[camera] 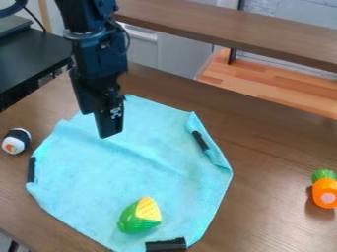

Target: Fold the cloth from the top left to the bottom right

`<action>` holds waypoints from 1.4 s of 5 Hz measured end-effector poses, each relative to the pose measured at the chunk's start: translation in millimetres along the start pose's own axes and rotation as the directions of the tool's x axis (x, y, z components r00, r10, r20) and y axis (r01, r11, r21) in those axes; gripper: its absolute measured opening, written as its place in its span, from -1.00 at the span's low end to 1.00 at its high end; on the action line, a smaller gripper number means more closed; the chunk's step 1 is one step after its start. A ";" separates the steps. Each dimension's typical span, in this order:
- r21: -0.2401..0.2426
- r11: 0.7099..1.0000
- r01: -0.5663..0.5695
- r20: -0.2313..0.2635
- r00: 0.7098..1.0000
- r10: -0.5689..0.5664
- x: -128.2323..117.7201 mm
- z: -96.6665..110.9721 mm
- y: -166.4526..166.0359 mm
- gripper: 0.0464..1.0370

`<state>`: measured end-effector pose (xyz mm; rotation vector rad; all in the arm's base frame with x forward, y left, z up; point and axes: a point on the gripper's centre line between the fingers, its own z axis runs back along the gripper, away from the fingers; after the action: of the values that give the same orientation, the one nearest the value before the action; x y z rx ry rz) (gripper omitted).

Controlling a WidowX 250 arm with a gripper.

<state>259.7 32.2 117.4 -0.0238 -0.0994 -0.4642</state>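
While the black gripper hangs down over the upper-left part of the light blue cloth, it is open, though I cannot tell whether it touches the fabric. The cloth lies spread on the brown table, creased, its right edge turned inward. Black strips mark its left, right and bottom edges. A toy corn rests on its lower part. Beyond the cloth sit a toy sushi roll, left, and an orange toy carrot, right.
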 end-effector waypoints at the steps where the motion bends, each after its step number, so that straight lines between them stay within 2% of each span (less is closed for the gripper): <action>1: -0.021 1.000 0.006 -0.015 1.000 -0.007 0.4 -6.8 -0.8 0.93; 2: -0.052 0.998 0.046 0.001 0.999 -0.046 3.6 -14.9 16.2 0.92; 3: -0.061 0.996 0.072 -0.024 0.997 -0.074 6.0 -22.3 33.2 0.93; 5: -0.017 0.986 0.166 0.034 0.986 -0.165 16.2 -25.8 51.9 0.92; 6: 0.007 0.991 0.135 0.076 0.988 -0.135 22.9 -25.8 75.8 0.93; 7: 0.028 0.997 0.078 0.089 0.993 -0.080 28.1 -29.2 104.8 0.93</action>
<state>334.2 112.1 91.1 -0.0172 -0.1946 -0.5408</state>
